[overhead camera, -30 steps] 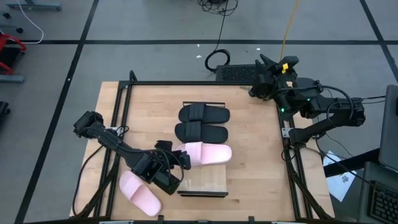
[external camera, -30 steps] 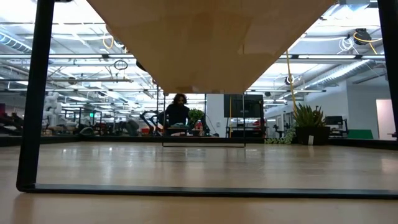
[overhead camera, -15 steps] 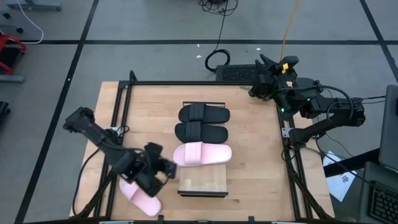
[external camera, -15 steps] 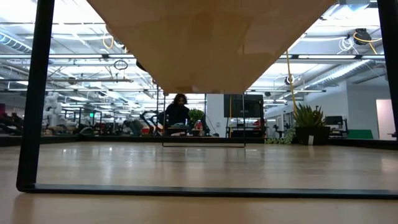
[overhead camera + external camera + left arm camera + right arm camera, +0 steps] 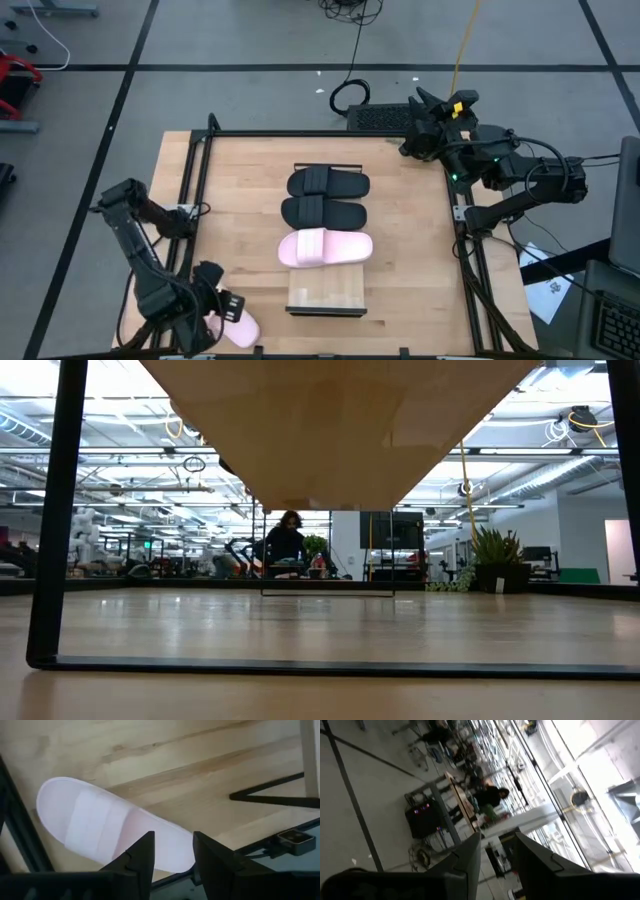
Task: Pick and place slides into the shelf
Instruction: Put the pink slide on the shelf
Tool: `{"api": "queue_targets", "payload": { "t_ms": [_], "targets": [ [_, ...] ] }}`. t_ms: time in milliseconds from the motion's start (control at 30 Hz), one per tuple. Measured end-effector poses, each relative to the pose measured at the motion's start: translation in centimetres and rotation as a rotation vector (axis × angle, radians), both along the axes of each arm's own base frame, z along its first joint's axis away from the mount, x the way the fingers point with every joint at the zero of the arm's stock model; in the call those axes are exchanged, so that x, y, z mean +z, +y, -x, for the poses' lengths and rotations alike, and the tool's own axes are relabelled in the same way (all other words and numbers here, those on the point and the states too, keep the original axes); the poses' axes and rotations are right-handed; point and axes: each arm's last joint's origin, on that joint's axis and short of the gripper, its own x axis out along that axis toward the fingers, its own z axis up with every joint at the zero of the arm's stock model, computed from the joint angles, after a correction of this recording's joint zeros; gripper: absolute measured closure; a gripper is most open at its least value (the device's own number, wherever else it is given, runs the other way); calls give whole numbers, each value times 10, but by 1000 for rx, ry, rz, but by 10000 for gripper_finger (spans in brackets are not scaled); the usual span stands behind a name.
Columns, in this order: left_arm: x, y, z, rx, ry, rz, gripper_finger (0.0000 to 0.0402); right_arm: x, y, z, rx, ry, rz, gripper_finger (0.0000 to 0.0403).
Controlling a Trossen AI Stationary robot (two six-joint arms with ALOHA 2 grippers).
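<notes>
one pink slide (image 5: 107, 832) lies just beyond the left gripper's (image 5: 171, 851) parted jaws.

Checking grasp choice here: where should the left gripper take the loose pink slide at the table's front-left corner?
Probably from above, across the wide strap of the pink slide: it lies flat, sole down, and the left gripper hovers open over it.

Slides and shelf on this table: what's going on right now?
Three slides already sit on the shelf: two black ones and one pink one. The second pink slide lies on the table by its near left corner. The left tool hovers open just above it and holds nothing. The right arm waits, folded at the far right corner, its tool open and pointing off the table.
</notes>
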Motion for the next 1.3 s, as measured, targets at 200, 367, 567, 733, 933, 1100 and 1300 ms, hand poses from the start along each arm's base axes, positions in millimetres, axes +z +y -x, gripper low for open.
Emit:
{"api": "queue_targets", "payload": {
  "t_ms": [200, 367, 567, 733, 933, 1100, 1300],
  "targets": [
    [-29, 7, 5, 27, 147, 3, 268, -2, 2, -4, 30, 1, 1, 296],
    [-56, 22, 15, 43, 120, 79, 268, -3, 2, -7, 29, 20, 8, 296],
    [-75, 47, 30, 58, 62, 225, 268, -4, 2, -8, 23, 35, 13, 296],
    [-72, 66, 48, 54, 122, 232, 268, -4, 2, -8, 22, 45, 18, 296],
    [-67, 80, 62, 26, 92, 250, 268, -4, 2, -8, 25, 46, 19, 296],
    [-81, 88, 68, 15, 43, 300, 268, -4, 2, -8, 26, 46, 19, 296],
    [-106, 92, 71, 0, -29, 394, 268, -4, 2, -8, 27, 49, 20, 296]
  ]
}}
